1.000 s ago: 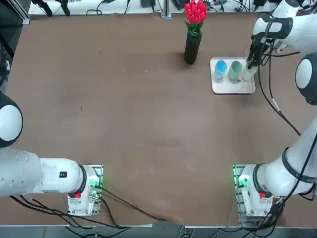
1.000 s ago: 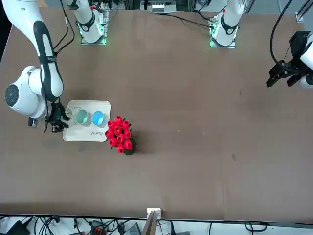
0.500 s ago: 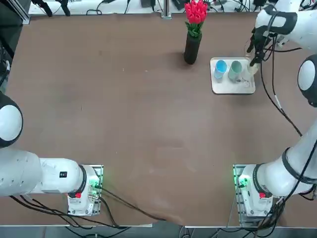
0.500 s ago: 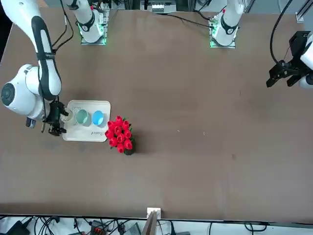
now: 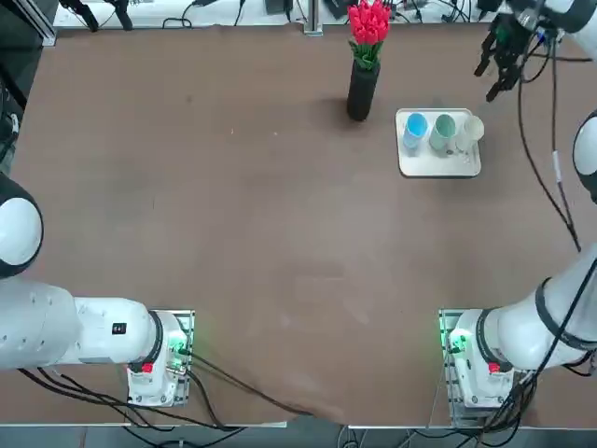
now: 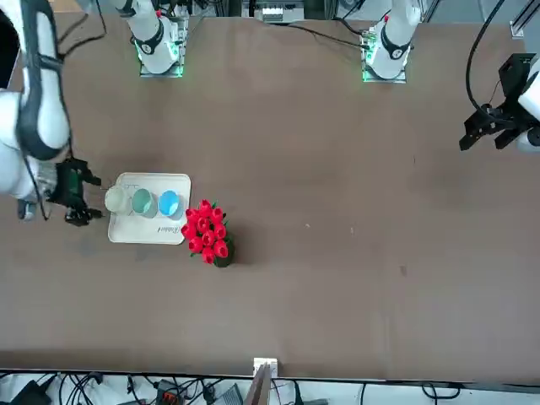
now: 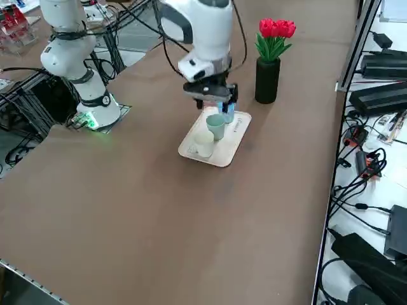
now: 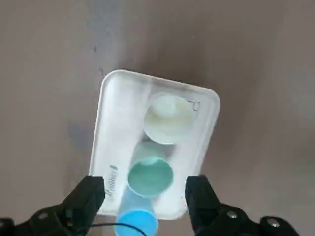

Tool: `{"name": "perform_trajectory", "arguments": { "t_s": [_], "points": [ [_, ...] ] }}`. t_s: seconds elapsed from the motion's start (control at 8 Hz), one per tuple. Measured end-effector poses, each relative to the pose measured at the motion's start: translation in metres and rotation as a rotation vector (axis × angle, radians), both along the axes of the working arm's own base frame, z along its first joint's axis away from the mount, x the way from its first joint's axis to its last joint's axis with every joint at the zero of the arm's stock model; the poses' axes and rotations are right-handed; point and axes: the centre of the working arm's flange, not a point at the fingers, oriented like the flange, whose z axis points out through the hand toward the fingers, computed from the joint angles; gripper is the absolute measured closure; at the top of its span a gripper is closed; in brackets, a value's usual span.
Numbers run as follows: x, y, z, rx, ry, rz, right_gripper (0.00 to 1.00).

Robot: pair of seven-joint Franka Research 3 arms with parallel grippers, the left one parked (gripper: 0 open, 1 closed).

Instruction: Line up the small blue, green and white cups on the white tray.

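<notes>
The white tray [image 5: 438,165] lies at the table's far right, and three small cups stand on it in a row: blue [image 5: 415,126], green [image 5: 444,128] and white [image 5: 472,128]. The white cup is at the tray's right edge. My right gripper [image 5: 497,70] hangs open and empty, raised above the tray. In the right wrist view its fingers [image 8: 91,194] spread wide over the tray [image 8: 118,113], with the white cup [image 8: 167,118], green cup [image 8: 150,176] and blue cup [image 8: 138,221] below. From the front, the gripper [image 6: 74,192] is beside the white cup [image 6: 115,199].
A tall dark vase with red flowers [image 5: 362,89] stands just left of the tray and shows in the right side view as the vase [image 7: 268,79] beyond it. The table's right edge [image 7: 331,127] runs close by, with cables and boxes past it.
The right gripper has let go of the white cup, which now stands on the tray. It has lifted almost straight up.
</notes>
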Motion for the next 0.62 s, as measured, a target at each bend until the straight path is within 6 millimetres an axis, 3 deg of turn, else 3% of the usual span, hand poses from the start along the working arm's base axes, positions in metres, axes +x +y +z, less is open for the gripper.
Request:
{"name": "perform_trajectory", "arguments": {
  "t_s": [0.25,0.62],
  "points": [
    [0.000,-0.007,0.029,0.002,0.010,0.217,0.00],
    [-0.001,-0.022,0.101,0.067,-0.025,0.601,0.00]
  ]
}}
